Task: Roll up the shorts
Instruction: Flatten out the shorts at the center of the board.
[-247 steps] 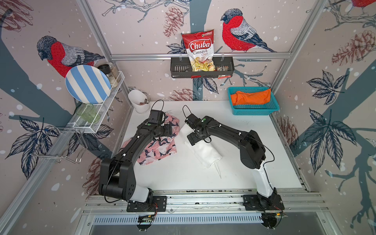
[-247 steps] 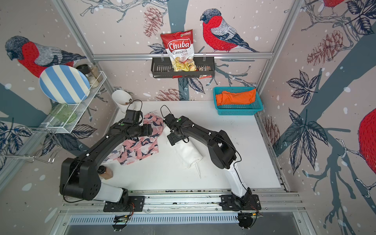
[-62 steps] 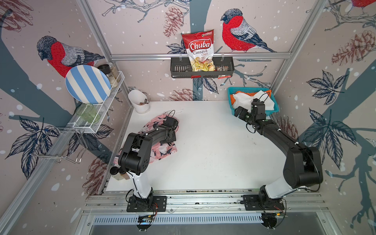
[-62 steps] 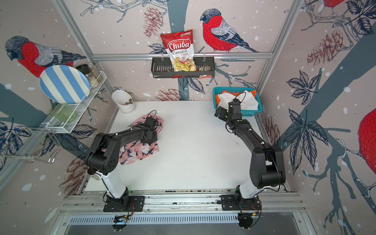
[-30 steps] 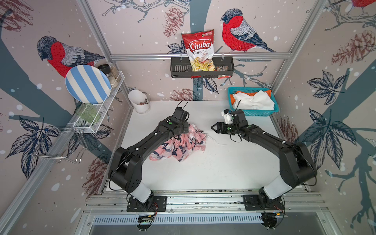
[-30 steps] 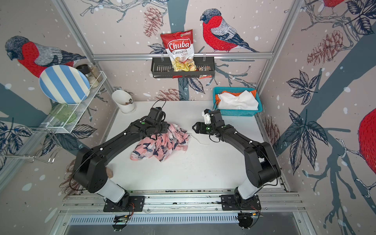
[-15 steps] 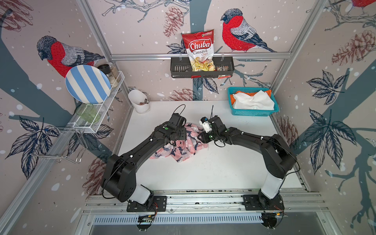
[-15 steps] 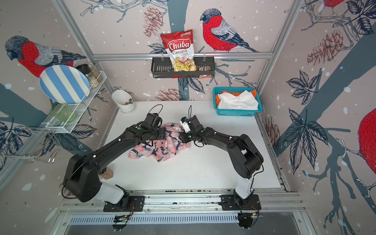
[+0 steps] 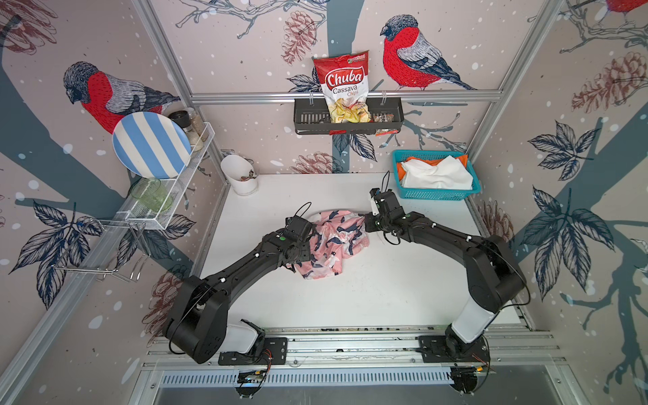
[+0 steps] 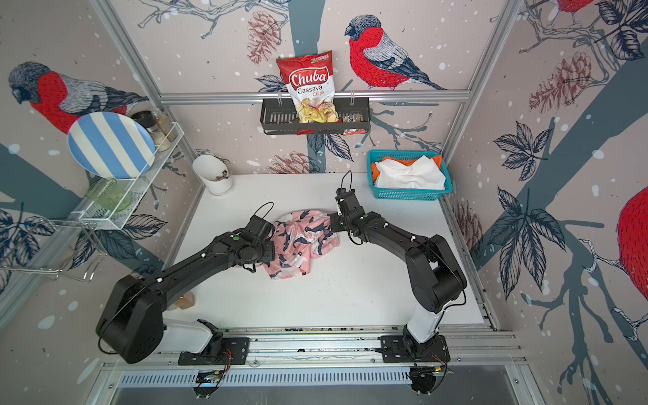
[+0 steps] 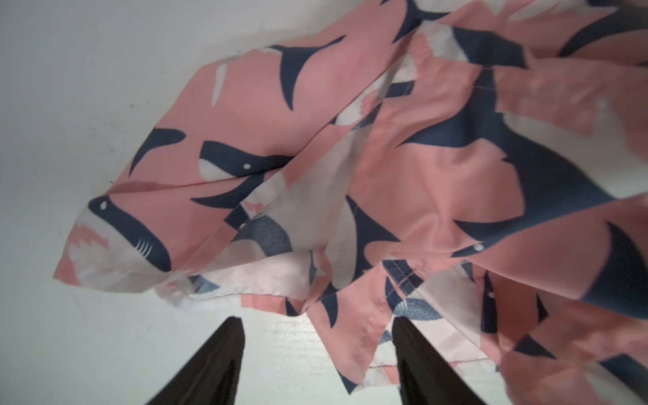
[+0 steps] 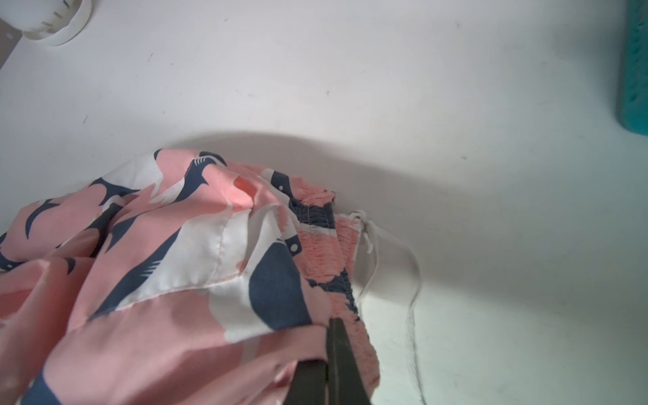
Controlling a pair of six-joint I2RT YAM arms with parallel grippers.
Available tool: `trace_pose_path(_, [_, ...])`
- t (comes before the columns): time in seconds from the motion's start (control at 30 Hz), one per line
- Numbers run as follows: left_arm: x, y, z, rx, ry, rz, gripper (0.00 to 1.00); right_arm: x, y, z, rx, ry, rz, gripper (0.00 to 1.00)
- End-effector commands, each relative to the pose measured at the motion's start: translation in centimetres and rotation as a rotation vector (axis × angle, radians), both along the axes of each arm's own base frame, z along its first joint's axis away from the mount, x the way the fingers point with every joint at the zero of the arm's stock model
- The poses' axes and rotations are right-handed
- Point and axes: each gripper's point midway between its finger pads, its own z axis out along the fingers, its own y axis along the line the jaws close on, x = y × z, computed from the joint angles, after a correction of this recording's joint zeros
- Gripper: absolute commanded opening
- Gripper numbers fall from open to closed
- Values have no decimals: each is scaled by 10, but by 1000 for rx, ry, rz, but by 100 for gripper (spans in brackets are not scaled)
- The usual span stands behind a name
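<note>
The pink shorts (image 9: 331, 242), printed with navy and white sharks, lie in a crumpled heap near the middle of the white surface (image 9: 350, 301), not yet flattened or rolled. The right gripper (image 12: 332, 336) is clamped on the gathered elastic waistband (image 12: 326, 245) at the side of the heap nearest the teal basket (image 9: 434, 196). A loose white drawstring (image 12: 403, 252) trails on the surface just beside it. The left gripper (image 11: 315, 324) is spread wide at the opposite side, with a leg hem lying partly between its fingers but nothing pinched. The white shorts (image 9: 438, 175) sit bundled on top of the orange shorts (image 9: 399, 167) in the basket at the far right corner.

The likely risks are these. The right grip looks thin, on a fold of slippery cloth, and could slip under a hard pull. With the left side free, a one-armed pull would probably drag the whole heap rather than spread it. The left gripper may close on several layers at once, locking in wrinkles and making a lopsided roll. The drawstring could snag.
</note>
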Motion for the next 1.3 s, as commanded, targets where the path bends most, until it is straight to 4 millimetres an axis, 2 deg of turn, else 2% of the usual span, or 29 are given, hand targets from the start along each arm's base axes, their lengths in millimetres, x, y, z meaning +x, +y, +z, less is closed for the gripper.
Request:
trace_pose_path(0.0, [20,-5,1,-56,-48,26,68,-3,-9,-1,-18,7,-34,0])
trace_pose_path(0.17, [52,-27,-3,-247,-55,36,62,-8,-11,-3,-18,21,-39,0])
trace_pose_path(0.27, [72,-36,4,-351,-88,53,56,-11,-8,-2,-9,22,-34,0])
trace_pose_path(0.37, [87,-49,3,-433,-77,38,53,-13,-6,-7,-20,36,-25,0])
trace_pose_path(0.53, [101,-60,-12,-452,-34,38,59,-17,-1,-12,-22,54,-14,0])
trace_pose_path(0.6, [103,-60,-20,-445,-17,39,60,-18,-1,-13,-24,58,-15,0])
trace_pose_path(0.67, [104,-57,-29,-419,-2,57,65,-18,-1,-15,-27,61,-14,0])
trace_pose_path(0.73, [106,-59,-31,-434,-5,49,65,-17,-2,-17,-32,63,-15,0])
trace_pose_path(0.83, [109,-73,-23,-498,-21,-2,43,-17,-3,-17,-39,61,-17,0])
trace_pose_path(0.9, [111,-78,-14,-526,-41,-33,26,-16,-4,-14,-43,52,-21,0])
trace_pose_path(0.97, [113,-80,4,-537,-85,-60,10,-13,-6,-7,-42,31,-35,0])
trace_pose_path(1.03, [115,-77,27,-533,-139,-60,0,-7,-10,5,-38,1,-59,0])
trace_pose_path(1.17, [118,-69,92,-522,-281,-85,0,6,-27,50,-12,-102,-123,0])
trace_pose_path(1.27, [113,-60,155,-513,-405,-104,0,10,-46,99,9,-211,-181,0])
